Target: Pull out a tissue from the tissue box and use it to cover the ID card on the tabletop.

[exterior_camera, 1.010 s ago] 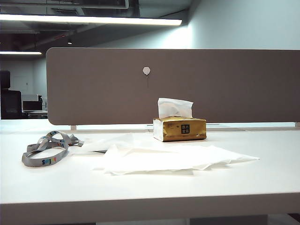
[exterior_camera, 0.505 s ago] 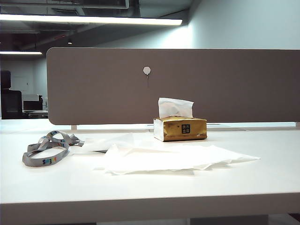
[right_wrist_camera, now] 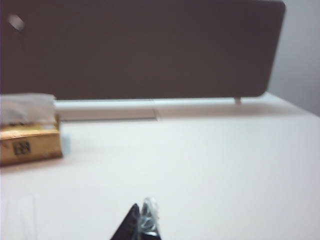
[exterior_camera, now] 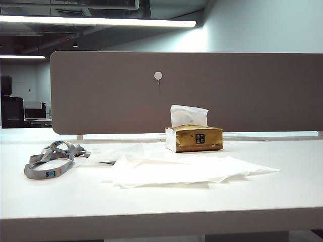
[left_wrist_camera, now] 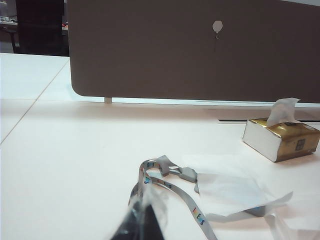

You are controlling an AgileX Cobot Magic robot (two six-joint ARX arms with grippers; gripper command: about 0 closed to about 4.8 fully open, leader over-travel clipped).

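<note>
The golden-brown tissue box (exterior_camera: 194,139) stands at the back of the white tabletop (exterior_camera: 161,196), with a white sheet sticking up from its top. It also shows in the left wrist view (left_wrist_camera: 282,141) and in the right wrist view (right_wrist_camera: 30,142). A single white tissue (left_wrist_camera: 230,192) lies over the clip end of the grey lanyard (left_wrist_camera: 165,182); the same tissue (exterior_camera: 117,152) lies flat beside the lanyard (exterior_camera: 48,164). The ID card is hidden. My left gripper (left_wrist_camera: 142,220) is shut and empty, hovering near the lanyard loop. My right gripper (right_wrist_camera: 142,220) is shut and empty over bare table, well away from the box.
A broad pile of overlapping white sheets (exterior_camera: 192,169) lies in front of the box. A grey-brown divider panel (exterior_camera: 227,93) closes off the back of the desk. Neither arm shows in the exterior view.
</note>
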